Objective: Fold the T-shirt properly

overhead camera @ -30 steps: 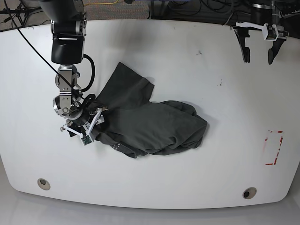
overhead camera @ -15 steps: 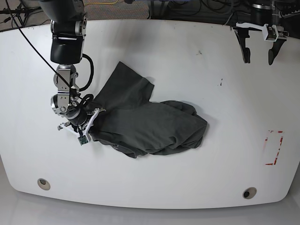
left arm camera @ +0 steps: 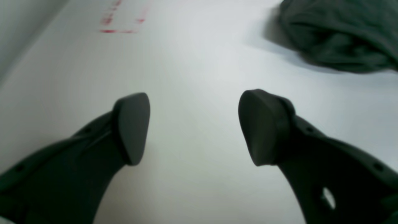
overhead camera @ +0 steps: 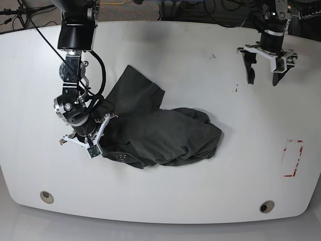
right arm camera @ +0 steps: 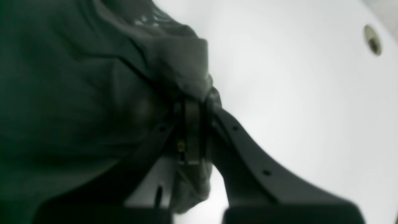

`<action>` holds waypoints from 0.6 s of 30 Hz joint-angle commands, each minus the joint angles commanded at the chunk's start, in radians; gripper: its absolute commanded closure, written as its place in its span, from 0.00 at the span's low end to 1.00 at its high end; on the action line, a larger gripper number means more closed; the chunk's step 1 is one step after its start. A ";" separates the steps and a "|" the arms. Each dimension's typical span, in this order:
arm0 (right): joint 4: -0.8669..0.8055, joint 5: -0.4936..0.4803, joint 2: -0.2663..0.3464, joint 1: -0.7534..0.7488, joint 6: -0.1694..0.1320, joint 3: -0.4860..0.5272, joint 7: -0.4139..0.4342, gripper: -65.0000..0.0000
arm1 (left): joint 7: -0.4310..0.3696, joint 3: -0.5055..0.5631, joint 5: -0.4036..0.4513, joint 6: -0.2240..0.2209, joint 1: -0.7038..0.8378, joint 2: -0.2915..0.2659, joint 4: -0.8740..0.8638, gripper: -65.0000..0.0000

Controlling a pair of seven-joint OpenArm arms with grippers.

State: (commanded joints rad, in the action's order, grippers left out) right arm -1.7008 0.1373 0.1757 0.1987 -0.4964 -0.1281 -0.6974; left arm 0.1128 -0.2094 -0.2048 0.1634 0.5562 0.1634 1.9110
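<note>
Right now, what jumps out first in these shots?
The crumpled dark T-shirt heaped mid-table, unfolded, against the white table. Next, the right gripper at the shirt's left edge in the base view, its jaws shut on a bunch of fabric, as the right wrist view confirms. The left gripper hangs with open jaws over the table's far right, away from the cloth.

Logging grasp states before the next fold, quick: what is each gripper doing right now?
Left gripper: open, holding nothing, above bare table.
Right gripper: closed on a bunched edge of the T-shirt.
</note>
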 joint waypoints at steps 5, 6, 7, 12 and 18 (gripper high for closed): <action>-0.115 0.000 -0.012 0.000 -0.002 0.046 -0.051 1.00 | 0.094 0.058 0.003 0.005 -0.101 -0.023 -0.003 0.30; -0.141 0.000 -0.009 0.000 -0.002 0.057 -0.054 1.00 | 0.109 0.066 0.003 0.005 -0.118 -0.029 -0.003 0.30; -0.172 0.000 -0.003 0.000 -0.002 0.069 -0.055 1.00 | 0.123 0.072 0.005 0.005 -0.132 -0.037 -0.003 0.30; -0.265 0.002 0.002 0.034 -0.002 0.106 -0.086 1.00 | 0.161 0.112 0.005 0.006 -0.163 -0.046 -0.006 0.30; -0.319 0.002 0.002 0.109 -0.002 0.121 -0.087 1.00 | 0.164 0.161 0.005 0.006 -0.166 -0.043 -0.006 0.30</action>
State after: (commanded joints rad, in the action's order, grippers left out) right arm -2.0200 0.1389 0.1772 0.3076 -0.4979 -0.0069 -0.7848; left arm 0.2770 -0.0483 -0.2002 0.1695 0.3905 0.1204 1.9049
